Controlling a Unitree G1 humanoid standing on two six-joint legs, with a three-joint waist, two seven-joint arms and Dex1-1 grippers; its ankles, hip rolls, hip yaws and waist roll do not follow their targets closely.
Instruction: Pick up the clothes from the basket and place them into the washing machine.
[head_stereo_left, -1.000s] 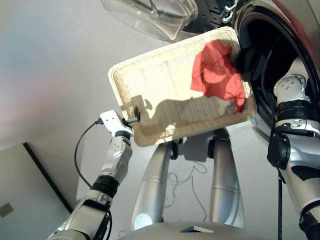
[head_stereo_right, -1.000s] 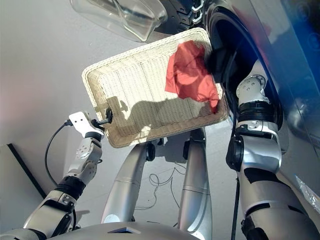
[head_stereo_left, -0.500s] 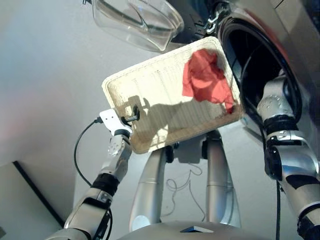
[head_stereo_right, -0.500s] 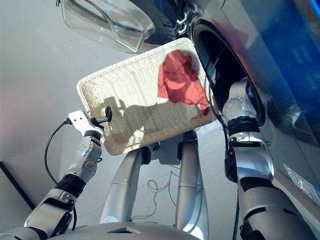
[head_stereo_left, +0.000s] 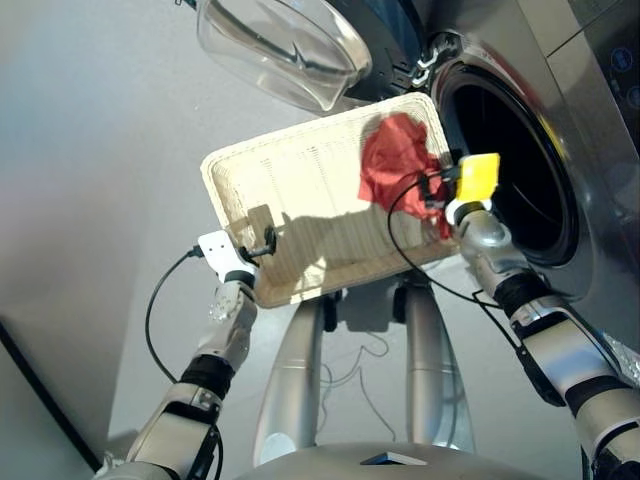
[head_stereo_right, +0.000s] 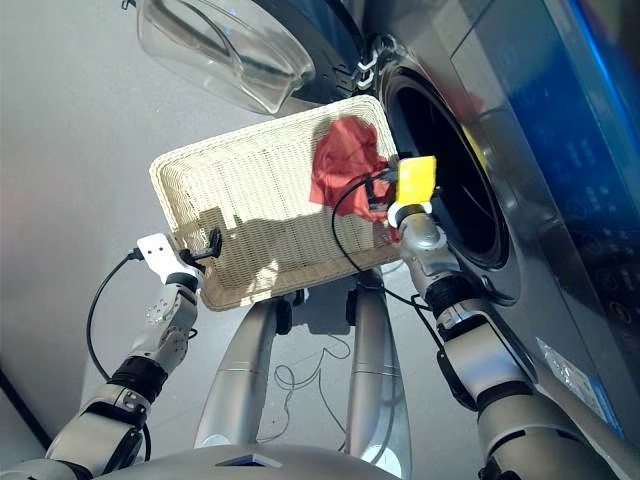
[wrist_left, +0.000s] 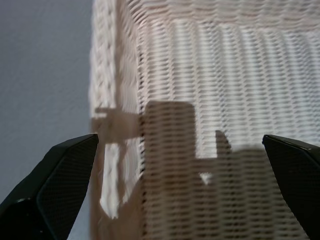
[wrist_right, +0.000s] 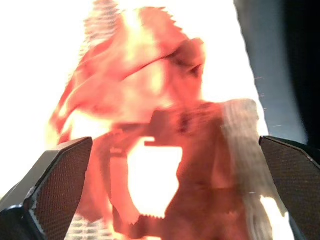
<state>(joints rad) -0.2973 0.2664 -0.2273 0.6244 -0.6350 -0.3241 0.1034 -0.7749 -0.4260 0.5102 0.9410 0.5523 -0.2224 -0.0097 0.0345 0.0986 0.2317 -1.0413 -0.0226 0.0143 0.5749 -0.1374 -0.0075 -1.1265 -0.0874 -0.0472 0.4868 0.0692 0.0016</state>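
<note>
The cream woven basket stands in front of me, beside the washing machine, whose dark round drum mouth is open. One coral red garment lies crumpled in the basket's corner closest to the drum. My right gripper hovers at that garment's edge; in the right wrist view its fingers stand wide open with the red cloth just ahead. My left gripper is open at the basket's opposite corner, over the rim. No other clothes show.
The clear glass porthole door hangs open above the basket's far side. A black cable loops from my right wrist across the basket. Grey floor lies to the left.
My right arm has come out of the drum mouth and swung over the basket to the coral garment. The black cloth seen at the drum mouth is gone from sight. The camera has shifted.
</note>
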